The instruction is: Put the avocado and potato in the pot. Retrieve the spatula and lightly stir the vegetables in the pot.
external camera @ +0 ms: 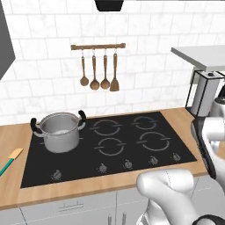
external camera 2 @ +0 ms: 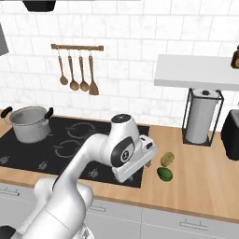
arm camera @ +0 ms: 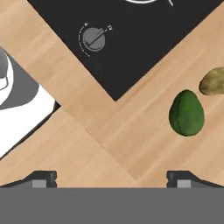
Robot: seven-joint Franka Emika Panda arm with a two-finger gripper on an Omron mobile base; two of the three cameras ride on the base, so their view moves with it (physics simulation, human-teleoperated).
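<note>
The dark green avocado (external camera 2: pixel 164 174) lies on the wooden counter just right of the hob, and the tan-olive potato (external camera 2: pixel 167 159) sits right behind it. My gripper (external camera 2: pixel 148 161) hovers over the counter just left of both. In the hand view the gripper (arm camera: pixel 111 178) is open with nothing between its fingertips (arm camera: pixel 43 177); the avocado (arm camera: pixel 187 113) and potato (arm camera: pixel 213 81) lie off to the right of the gap. The steel pot (external camera: pixel 59 129) stands on the hob's far-left burner. The teal-handled spatula (external camera: pixel 9 160) lies on the counter left of the hob.
The black hob (external camera: pixel 110 145) has its knobs (arm camera: pixel 93 39) along the front edge. Wooden spoons and a turner hang from a wall rail (external camera: pixel 99 46). A paper towel holder (external camera 2: pixel 201 116) stands under a shelf (external camera 2: pixel 196 72), beside a dark appliance (external camera 2: pixel 232 128).
</note>
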